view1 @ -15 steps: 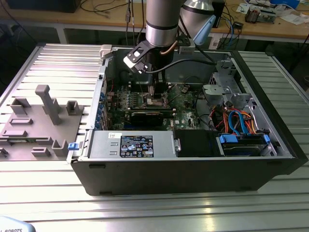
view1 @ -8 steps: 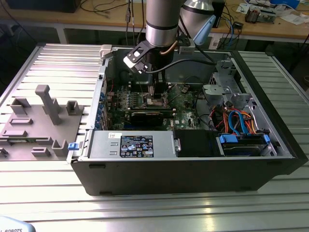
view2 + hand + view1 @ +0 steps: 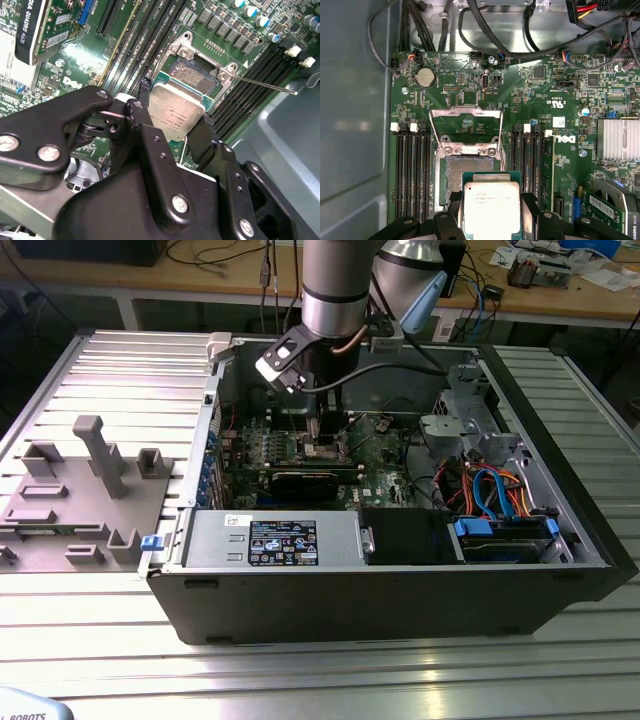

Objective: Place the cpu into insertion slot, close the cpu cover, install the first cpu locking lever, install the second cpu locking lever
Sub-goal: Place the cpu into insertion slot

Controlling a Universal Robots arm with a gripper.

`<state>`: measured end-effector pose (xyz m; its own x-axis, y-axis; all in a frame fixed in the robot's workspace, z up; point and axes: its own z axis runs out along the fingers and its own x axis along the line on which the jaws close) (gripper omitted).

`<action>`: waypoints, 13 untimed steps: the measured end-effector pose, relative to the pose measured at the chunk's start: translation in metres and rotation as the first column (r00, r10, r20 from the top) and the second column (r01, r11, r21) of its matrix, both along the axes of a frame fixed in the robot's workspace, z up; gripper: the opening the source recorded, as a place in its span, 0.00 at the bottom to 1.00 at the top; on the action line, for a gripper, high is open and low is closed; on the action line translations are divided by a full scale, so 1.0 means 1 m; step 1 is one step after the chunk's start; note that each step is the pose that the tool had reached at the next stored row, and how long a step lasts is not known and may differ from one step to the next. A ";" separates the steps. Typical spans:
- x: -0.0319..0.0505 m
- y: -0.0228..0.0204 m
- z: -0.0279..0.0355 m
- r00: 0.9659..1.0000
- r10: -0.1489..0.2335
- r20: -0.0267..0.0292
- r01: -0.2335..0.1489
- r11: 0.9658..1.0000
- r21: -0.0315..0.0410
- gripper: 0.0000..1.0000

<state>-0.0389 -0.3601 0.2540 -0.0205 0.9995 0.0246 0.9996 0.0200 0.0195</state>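
Observation:
My gripper (image 3: 175,112) is shut on the cpu (image 3: 176,115), a flat silver-grey square chip on a green base, held by two opposite edges between black fingers (image 3: 454,206). The chip hangs over one edge of the insertion slot (image 3: 470,172), a dark square socket with a silver rim on the green board, also seen in the second wrist view (image 3: 192,75). The cpu cover (image 3: 466,113), a thin silver frame, stands swung open beyond the socket. A thin locking lever (image 3: 265,86) sticks out sideways. In the exterior view the gripper (image 3: 315,435) is low inside the open computer case (image 3: 400,580).
Long black memory slots (image 3: 412,170) flank the socket on both sides. A black graphics card (image 3: 300,480) lies nearby, with cables (image 3: 520,30) and a drive cage (image 3: 465,410) around the board. A grey fixture block (image 3: 90,490) sits at the exterior view's left.

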 end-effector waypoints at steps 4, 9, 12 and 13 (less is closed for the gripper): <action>0.0000 0.0000 -0.0008 1.000 0.000 0.000 0.000 1.000 0.000 0.55; 0.0000 0.0000 -0.0018 1.000 0.000 0.000 0.000 1.000 0.000 0.55; 0.0000 0.0000 -0.0045 1.000 0.000 0.000 0.000 1.000 0.000 0.55; 0.0000 0.0000 -0.0046 1.000 0.000 0.000 0.000 1.000 0.000 0.55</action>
<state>-0.0389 -0.3601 0.2494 -0.0205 0.9995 0.0246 0.9996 0.0200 0.0195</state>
